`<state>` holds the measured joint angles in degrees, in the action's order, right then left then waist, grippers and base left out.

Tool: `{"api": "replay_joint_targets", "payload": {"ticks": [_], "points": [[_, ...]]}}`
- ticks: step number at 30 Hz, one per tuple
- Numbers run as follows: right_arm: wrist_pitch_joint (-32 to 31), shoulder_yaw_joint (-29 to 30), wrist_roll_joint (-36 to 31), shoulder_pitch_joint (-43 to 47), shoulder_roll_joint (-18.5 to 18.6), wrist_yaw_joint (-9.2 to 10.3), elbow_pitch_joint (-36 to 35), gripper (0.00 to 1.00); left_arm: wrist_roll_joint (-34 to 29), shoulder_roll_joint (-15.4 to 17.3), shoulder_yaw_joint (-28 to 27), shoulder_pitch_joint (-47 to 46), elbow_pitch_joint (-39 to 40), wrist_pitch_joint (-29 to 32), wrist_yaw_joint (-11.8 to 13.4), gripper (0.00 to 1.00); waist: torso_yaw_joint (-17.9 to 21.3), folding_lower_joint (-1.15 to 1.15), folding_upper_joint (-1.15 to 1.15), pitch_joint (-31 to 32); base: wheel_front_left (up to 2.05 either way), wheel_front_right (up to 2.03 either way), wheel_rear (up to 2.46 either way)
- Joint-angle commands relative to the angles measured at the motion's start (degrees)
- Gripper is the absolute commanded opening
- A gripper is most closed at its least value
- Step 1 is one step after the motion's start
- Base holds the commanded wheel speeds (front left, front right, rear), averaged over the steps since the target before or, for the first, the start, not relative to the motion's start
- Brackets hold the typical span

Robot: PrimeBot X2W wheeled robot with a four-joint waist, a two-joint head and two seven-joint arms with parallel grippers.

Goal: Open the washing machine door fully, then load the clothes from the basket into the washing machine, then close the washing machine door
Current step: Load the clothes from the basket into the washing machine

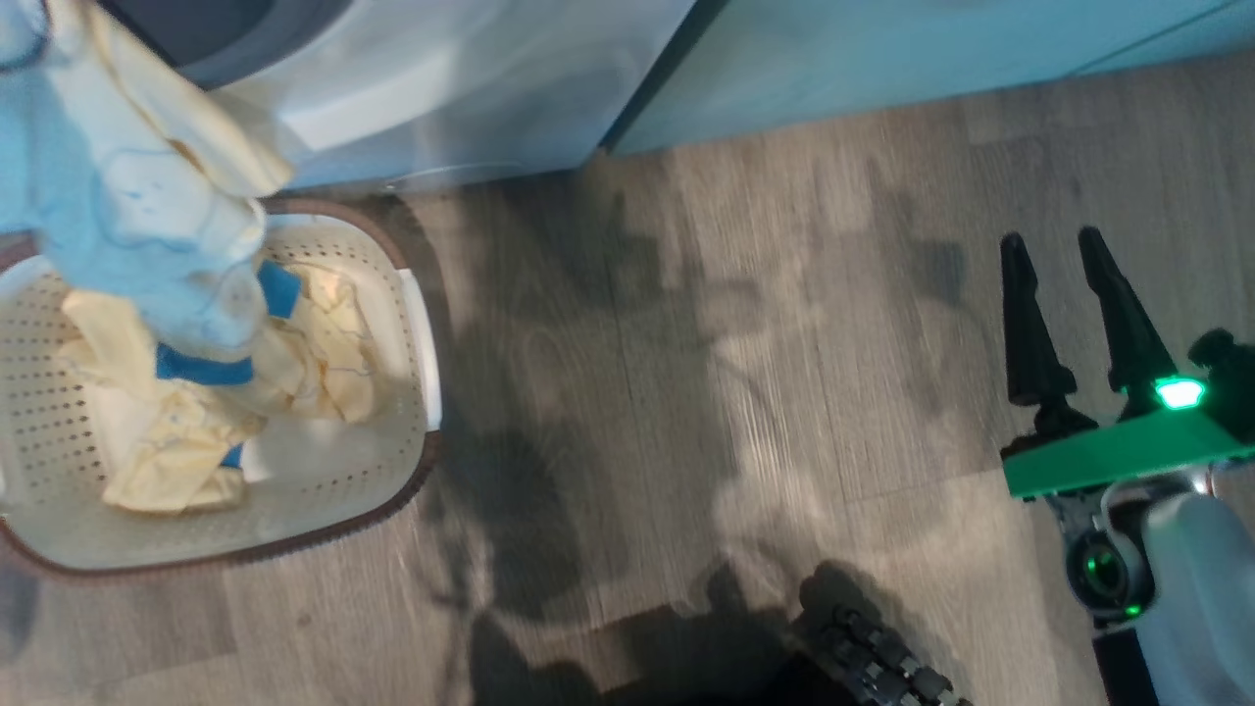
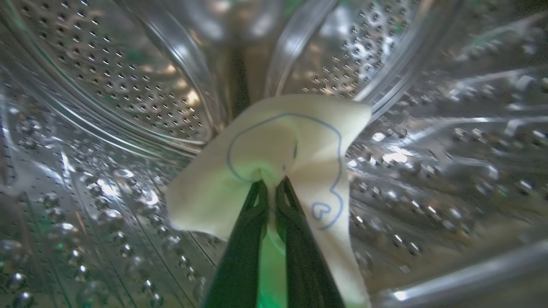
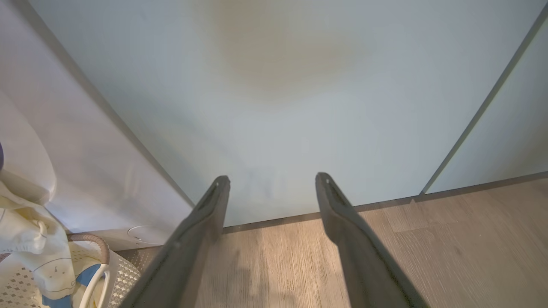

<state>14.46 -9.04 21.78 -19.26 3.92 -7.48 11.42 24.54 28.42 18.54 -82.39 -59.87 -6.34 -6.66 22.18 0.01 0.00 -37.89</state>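
Domestic laundry area: 1 white front-loading washing machine (image 1: 441, 88), perforated steel drum (image 2: 128, 85), teal cabinet panels (image 1: 882, 49), wood-look floor (image 1: 735, 343), 1 basket (image 1: 324, 471) of clothes (image 1: 324, 363).

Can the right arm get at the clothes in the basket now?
Probably yes: the right gripper is open and empty, with only floor between it and the basket. It's a cross-body reach, though, and a hanging garment covers part of the clothes.

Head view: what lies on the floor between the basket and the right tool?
Nothing stands there. In the head view, bare wood floor crossed by shadows runs from the basket to the open right tool.
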Motion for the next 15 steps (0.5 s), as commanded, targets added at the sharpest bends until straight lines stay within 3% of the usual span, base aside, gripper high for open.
{"api": "replay_joint_targets", "payload": {"ticks": [1,10,15], "points": [[0.5,-0.8,0.4,-0.5,0.2,-0.01,-1.6,1.00,-0.7,3.5,-0.9,-3.4,1.2,-1.4,0.8,0.00,0.8,-0.01,0.00,-0.8,0.00,0.00,0.00],[0.5,-1.1,0.5,-1.3,-0.3,-0.01,-1.5,1.00,-1.9,4.5,-2.2,-7.7,1.4,-8.3,4.4,0.00,1.9,-0.01,0.00,-2.2,0.00,0.00,0.00],[0.5,-1.4,0.5,-1.9,-0.4,-0.01,-1.7,1.00,-2.6,5.7,-5.1,-8.3,7.7,-8.6,6.1,0.00,2.4,-0.01,0.00,-3.6,0.00,0.00,0.00]]}}
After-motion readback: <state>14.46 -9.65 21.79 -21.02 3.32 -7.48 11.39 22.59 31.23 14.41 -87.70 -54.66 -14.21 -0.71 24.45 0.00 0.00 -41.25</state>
